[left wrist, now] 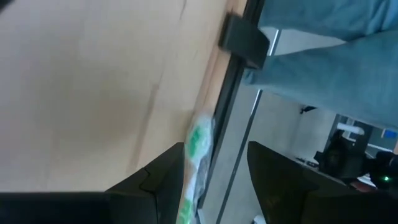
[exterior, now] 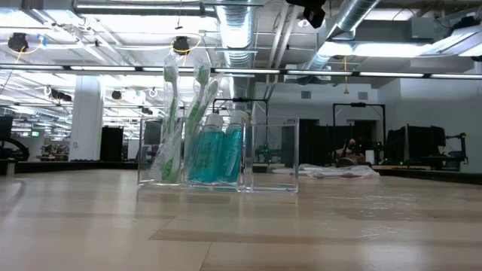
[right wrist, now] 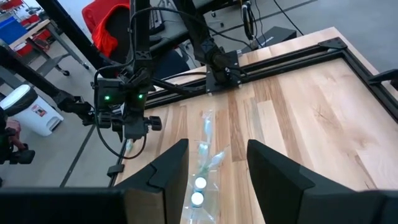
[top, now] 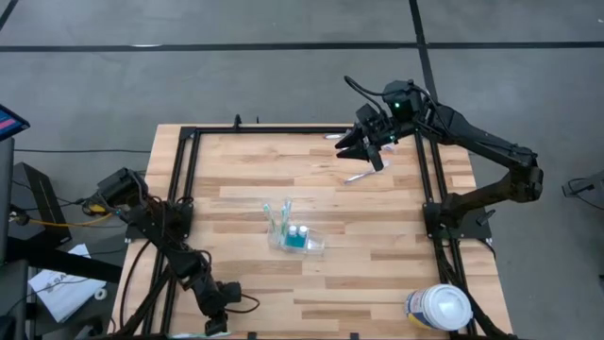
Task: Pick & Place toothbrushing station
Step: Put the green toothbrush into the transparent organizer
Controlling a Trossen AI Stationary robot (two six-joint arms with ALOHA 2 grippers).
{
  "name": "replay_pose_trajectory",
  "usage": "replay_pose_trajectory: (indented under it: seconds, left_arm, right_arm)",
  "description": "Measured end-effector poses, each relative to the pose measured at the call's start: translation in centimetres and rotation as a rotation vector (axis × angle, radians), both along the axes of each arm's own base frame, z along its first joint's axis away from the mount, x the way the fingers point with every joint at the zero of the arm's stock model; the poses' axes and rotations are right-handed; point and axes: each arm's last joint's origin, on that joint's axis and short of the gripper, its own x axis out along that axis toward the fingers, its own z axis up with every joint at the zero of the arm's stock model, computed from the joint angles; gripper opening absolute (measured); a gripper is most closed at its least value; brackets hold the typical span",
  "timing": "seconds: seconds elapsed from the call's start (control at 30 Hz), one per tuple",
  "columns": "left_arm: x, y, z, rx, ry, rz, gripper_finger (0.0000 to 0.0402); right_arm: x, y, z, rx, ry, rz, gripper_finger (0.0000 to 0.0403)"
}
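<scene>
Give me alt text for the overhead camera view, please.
A clear toothbrush holder with green toothbrushes sits mid-table on the wooden table. The right gripper hovers near the far edge, the left gripper waits at the near-left edge, and a white-lidded tub stands near-right.

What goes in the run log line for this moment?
left hand: open, table's near edge | right hand: open, above far side | toothbrushing station: mid-table, untouched, toothbrushes inside
</scene>
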Motion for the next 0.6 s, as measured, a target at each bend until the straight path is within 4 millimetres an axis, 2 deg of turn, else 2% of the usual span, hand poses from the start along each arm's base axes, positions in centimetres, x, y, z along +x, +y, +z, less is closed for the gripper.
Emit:
replay_pose_trajectory:
  seconds: [0.3, 0.6]
  left_arm:
    - [-0.1, -0.2, -0.1, 0.008, -0.011, 0.016, 0.0170]
    - [0.5, -0.8, -2.1, -0.012, 0.015, 0.026, 0.0170]
  right_arm:
    - [0.0, 0.0, 0.0, 0.000, -0.001, 0.001, 0.0154]
    - [0.0, 0.0, 0.0, 0.000, 0.000, 0.000, 0.0154]
